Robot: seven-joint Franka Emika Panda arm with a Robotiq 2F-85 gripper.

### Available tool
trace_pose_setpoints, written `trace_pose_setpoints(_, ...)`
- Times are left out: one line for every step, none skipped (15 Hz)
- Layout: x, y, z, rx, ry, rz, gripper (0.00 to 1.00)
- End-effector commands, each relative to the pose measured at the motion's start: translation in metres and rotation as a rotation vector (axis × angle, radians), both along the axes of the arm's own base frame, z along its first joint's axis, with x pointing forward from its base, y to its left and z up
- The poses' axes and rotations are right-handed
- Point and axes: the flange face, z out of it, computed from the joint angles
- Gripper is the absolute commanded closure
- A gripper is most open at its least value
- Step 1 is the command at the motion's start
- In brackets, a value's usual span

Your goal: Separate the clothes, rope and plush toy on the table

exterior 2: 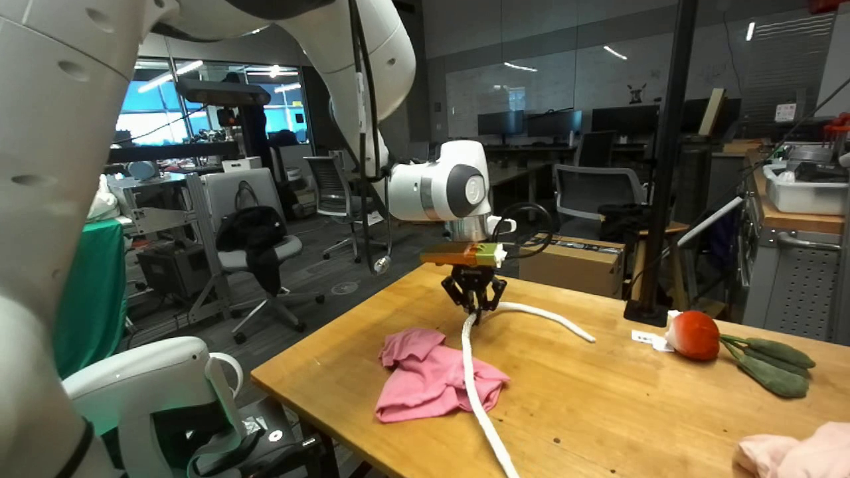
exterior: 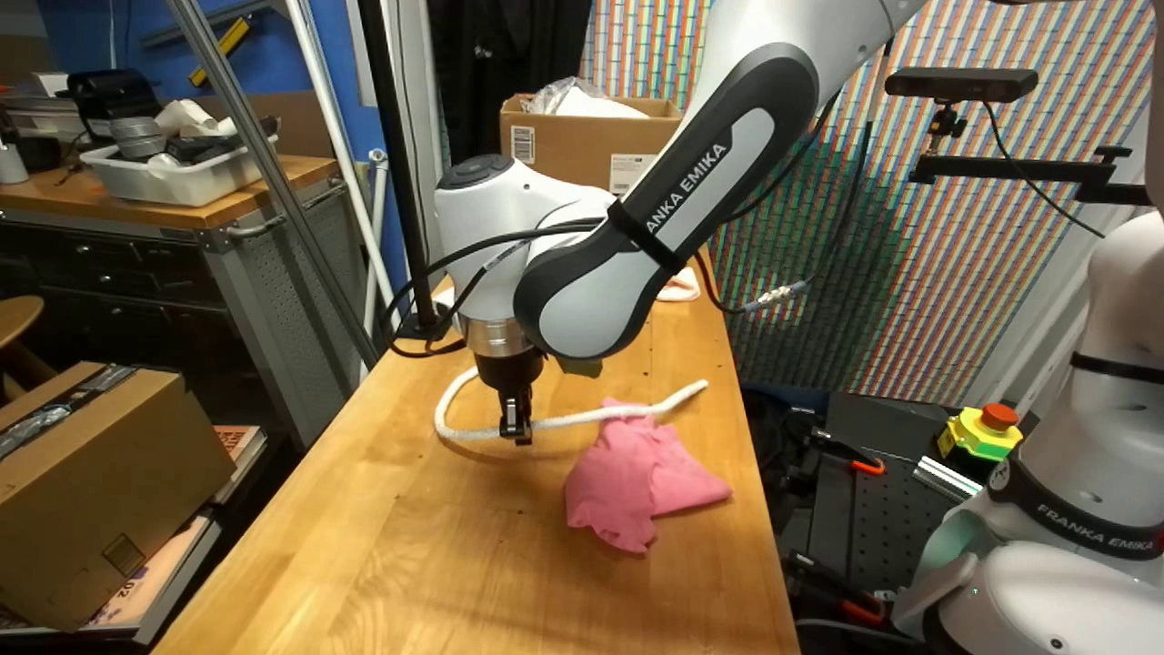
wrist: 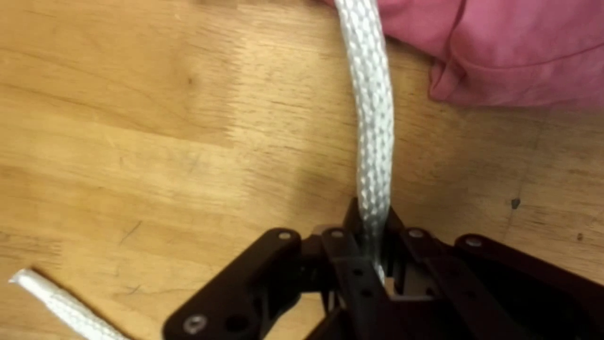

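Observation:
A white braided rope shows in both exterior views (exterior: 582, 418) (exterior 2: 473, 385) and in the wrist view (wrist: 373, 104). My gripper (exterior: 516, 429) points down and is shut on the rope along its length, low over the table; it also shows in the other views (exterior 2: 475, 312) (wrist: 373, 222). One part of the rope crosses over a crumpled pink garment (exterior: 637, 478) (exterior 2: 425, 382) (wrist: 519, 56). A plush red-and-white vegetable toy (exterior 2: 694, 335) with green leaves lies apart. A pale pink cloth (exterior 2: 803, 455) lies at the table's edge, also partly seen behind the arm (exterior: 680, 284).
A black pole (exterior: 391, 164) (exterior 2: 664, 166) stands at the table's edge, near the plush toy. The wooden table (exterior: 436, 564) bears all the items. A cardboard box (exterior: 582, 141) stands at the far end. Black cables (exterior: 436, 273) hang from the arm.

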Motion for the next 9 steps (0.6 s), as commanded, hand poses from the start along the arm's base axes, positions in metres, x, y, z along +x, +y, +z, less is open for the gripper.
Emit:
trace_pose_setpoints(0.0,-0.006,0.03,-0.076,-0.085,-0.047,0.93)
trace_pose_setpoints(0.001,-0.008,0.037,-0.097,-0.108,-0.053,0.93)
trace_pose_setpoints(0.003,-0.008,0.042,-0.115,-0.131,-0.057,0.93)
trace_pose_setpoints(0.004,-0.009,0.048,-0.136,-0.155,-0.059,0.93)
trace_pose_setpoints(0.006,-0.01,0.051,-0.158,-0.185,-0.055,0.93)
trace_pose_setpoints(0.007,-0.01,0.055,-0.175,-0.205,-0.054,0.93)
trace_pose_setpoints(0.007,-0.009,0.058,-0.187,-0.236,-0.048,0.93)
trace_pose_setpoints(0.008,-0.009,0.062,-0.201,-0.254,-0.044,0.93)
trace_pose_setpoints(0.01,-0.007,0.066,-0.204,-0.278,-0.046,0.93)
